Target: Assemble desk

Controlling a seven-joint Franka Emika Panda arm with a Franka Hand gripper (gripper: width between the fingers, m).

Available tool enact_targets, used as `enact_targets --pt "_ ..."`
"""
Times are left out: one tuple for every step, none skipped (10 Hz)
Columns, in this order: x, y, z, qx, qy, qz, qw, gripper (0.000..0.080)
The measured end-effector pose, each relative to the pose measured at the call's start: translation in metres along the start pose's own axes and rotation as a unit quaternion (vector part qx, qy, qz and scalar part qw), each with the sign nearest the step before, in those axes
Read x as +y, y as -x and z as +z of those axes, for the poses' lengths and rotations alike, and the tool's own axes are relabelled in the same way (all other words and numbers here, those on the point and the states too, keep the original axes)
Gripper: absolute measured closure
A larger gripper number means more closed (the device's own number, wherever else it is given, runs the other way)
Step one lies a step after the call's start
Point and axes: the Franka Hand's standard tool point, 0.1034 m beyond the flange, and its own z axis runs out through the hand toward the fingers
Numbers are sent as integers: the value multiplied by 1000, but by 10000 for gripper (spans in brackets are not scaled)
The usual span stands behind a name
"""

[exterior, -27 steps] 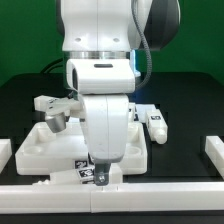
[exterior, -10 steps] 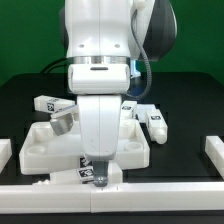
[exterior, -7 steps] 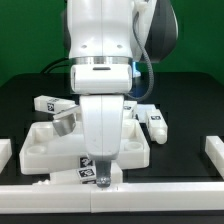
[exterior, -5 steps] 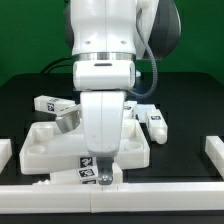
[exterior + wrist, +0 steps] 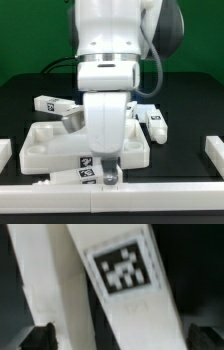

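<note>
The desk's white tray-like tabletop (image 5: 38,146) lies on the black table, mostly behind my arm. One tagged white leg (image 5: 78,172) lies along its front edge, and in the wrist view that leg (image 5: 125,274) fills the picture with its tag facing up. My gripper (image 5: 103,176) hangs low over this leg, open, with the dark fingertips (image 5: 42,337) on either side of it (image 5: 122,339). A second leg (image 5: 48,103) rests at the tabletop's back left. More legs (image 5: 152,122) lie to the exterior view's right.
A long white rail (image 5: 150,190) runs along the table's front, just before the gripper. White blocks stand at the left edge (image 5: 5,152) and right edge (image 5: 213,152). Beside the leg in the wrist view runs another white strip (image 5: 45,286); I cannot tell which part it is.
The arm has drifted slightly toward the exterior view's right while staying low over the front leg. The jaws have stayed open and the tabletop has shifted slightly to the right.
</note>
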Motion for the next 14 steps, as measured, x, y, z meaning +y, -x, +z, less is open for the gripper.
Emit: enact_targets --pt "-2 -6 0 0 -3 9 1000 151" --pt "-7 -13 2 -1 -12 30 999 151" --pt "-9 -21 2 -1 -15 44 999 151" --pt "-9 -24 2 -3 -15 50 999 151" --pt "-8 -23 2 -3 -13 50 999 151" --pt "-7 -21 3 -2 -10 48 999 151" --pt "-7 -15 3 -2 -4 43 999 151" --pt "-7 -4 3 -4 -3 44 999 151" --pt "-8 4 3 -5 0 46 999 151" --pt "-8 14 4 -5 6 44 999 151" --pt "-8 26 4 -7 11 37 999 151" --pt "-7 34 4 -8 16 42 999 151" --pt "-7 38 5 -8 20 45 999 151" --pt "-7 36 5 -7 20 46 999 151"
